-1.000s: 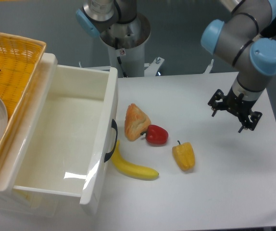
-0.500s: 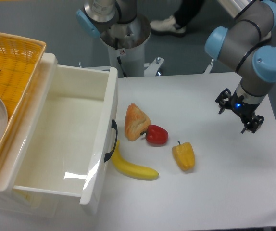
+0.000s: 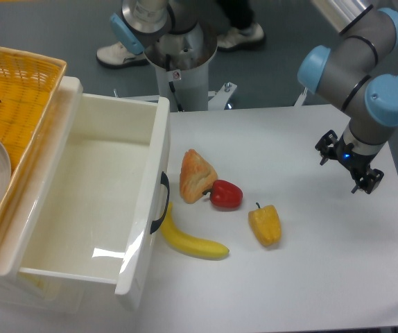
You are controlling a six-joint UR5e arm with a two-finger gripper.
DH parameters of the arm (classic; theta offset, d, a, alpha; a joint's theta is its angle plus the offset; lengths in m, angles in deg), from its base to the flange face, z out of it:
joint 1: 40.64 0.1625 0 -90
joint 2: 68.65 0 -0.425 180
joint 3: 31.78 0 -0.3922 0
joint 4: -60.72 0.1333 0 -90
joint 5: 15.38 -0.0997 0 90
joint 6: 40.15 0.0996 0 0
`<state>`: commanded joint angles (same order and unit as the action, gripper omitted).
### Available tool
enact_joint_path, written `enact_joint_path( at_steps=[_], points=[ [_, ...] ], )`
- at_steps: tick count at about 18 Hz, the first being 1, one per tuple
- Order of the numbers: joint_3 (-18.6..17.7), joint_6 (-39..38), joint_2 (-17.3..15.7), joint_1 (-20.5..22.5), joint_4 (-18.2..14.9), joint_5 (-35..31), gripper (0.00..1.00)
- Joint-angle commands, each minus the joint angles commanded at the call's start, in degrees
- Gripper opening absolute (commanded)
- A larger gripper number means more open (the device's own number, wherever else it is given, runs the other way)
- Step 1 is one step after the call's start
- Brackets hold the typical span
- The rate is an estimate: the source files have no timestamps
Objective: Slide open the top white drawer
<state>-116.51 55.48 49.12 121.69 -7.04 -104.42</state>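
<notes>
The top white drawer (image 3: 88, 201) is pulled far out of the cabinet at the left of the table (image 3: 310, 277), its tray showing nothing inside and its curved black handle (image 3: 163, 202) facing right, just beside the banana (image 3: 192, 241). The gripper (image 3: 348, 166) hangs over the right side of the table, well apart from the drawer, with nothing between its fingers; they are spread wide open. A pastry (image 3: 196, 175), a red pepper (image 3: 226, 195) and a yellow pepper (image 3: 265, 225) lie between drawer and gripper, and a yellow wicker basket (image 3: 19, 97) sits on the cabinet at upper left.

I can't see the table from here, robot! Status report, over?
Gripper far right, holding nothing, jaws wide open. Top white drawer pulled wide open, empty inside. Banana lies by its black handle.
</notes>
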Motion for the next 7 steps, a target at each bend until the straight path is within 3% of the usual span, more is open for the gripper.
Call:
enact_joint_path(
  at_steps=[7],
  points=[
    [0.0,-0.2,0.4,-0.1,0.0,0.4,1.0]
  ],
)
